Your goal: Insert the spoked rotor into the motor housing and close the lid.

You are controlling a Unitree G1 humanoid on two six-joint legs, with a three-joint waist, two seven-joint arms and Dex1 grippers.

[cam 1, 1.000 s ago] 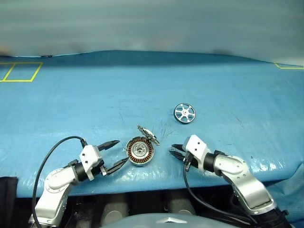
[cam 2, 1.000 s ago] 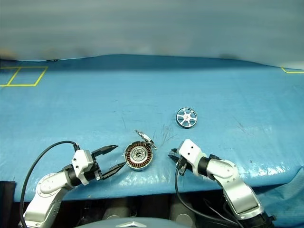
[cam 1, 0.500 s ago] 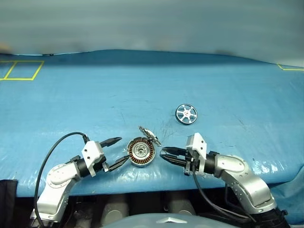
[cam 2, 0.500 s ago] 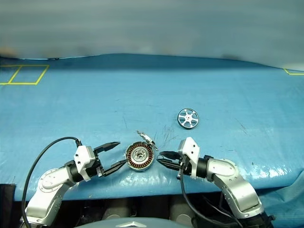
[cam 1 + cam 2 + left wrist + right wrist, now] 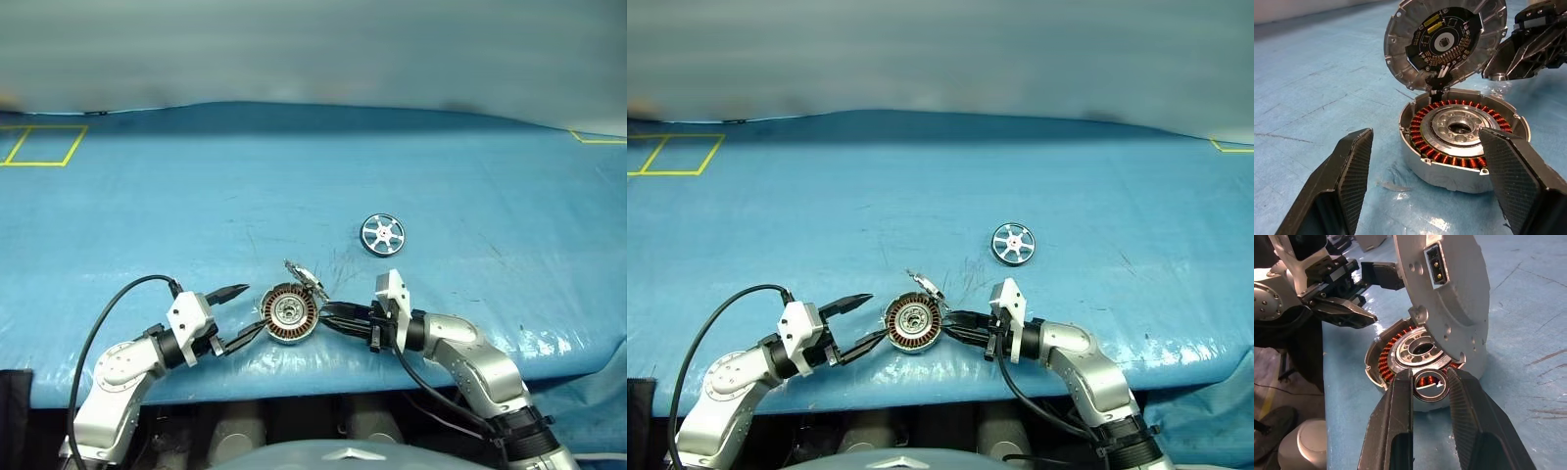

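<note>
No readable brand or writing anywhere that I can make out; the lid's (image 5: 1444, 41) inner face is a dark circuit board with yellow parts, and its outer face carries a small connector socket, but no legible text.

The motor housing (image 5: 289, 313) sits near the front edge of the blue surface (image 5: 294, 186), lid hinged up and standing open at the far side of its rim, copper windings showing. The left gripper (image 5: 241, 316) is spread wide, one finger either side of the housing's left flank, not touching it as far as I can see. The right gripper (image 5: 951, 327) comes in level from the right with fingers narrowed; in the right wrist view a small thin ring (image 5: 1431, 384) sits between them just over the housing's rim, so it looks pinched on that.

The spoked rotor (image 5: 382, 235) lies flat farther back to the right, well apart from both grippers. Lots of open blue surface beyond it; yellow tape outline (image 5: 41, 147) at the far left corner.
</note>
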